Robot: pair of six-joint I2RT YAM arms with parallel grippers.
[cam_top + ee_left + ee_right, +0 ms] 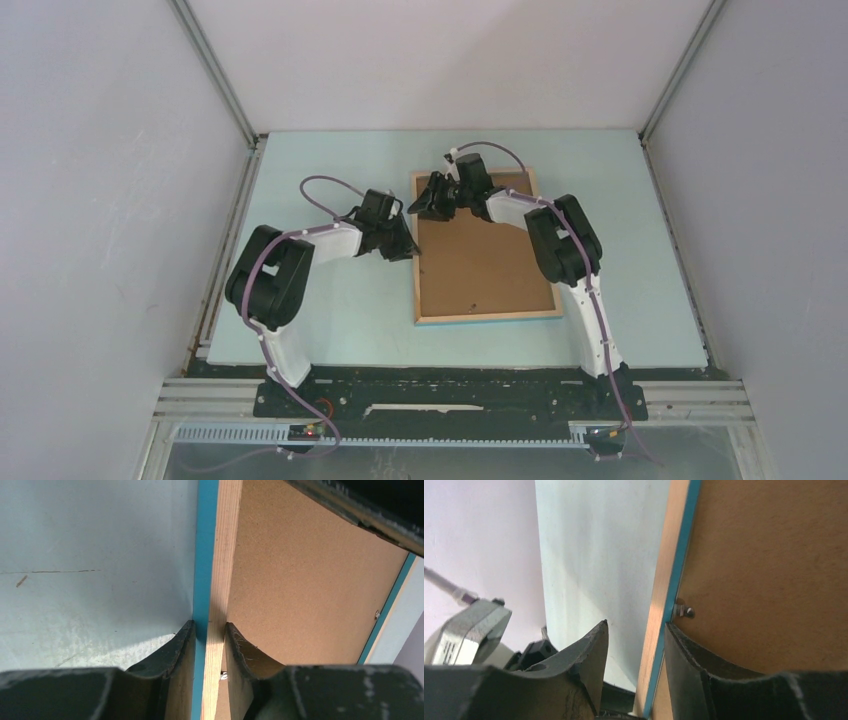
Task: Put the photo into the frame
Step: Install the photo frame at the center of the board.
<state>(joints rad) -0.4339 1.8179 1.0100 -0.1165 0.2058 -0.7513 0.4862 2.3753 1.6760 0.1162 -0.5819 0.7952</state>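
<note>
Fingers (181,647) of the left gripper (206,632) are pinched together on the left rail of the frame (490,315), 1 pad on its blue outer edge and 1 on the light-wood back. The frame lies face down on the table (330,300) with the brown backing board (480,250) seated in it. The photo cannot be seen, so I cannot tell whether it is under the board.

The step looks like letting go of the left rail with both arms, leaving the frame on the table. To do it well, the 2 grippers should open fully and back clear of the rail, since a thin rail held along 1 side will likely twist or slip.

Further along, at the far-left corner, the right gripper (636,630) straddles the same rail with its jaws apart. Its inner finger appears to lie against the board side, and the outer one stands clear of the wood. It should finish opening and move clear without dragging the frame.

A small metal tab (684,611) sits just beside that inner finger and could snag. The 2 grippers work near each other on 1 rail, so their bodies may crowd.
</note>
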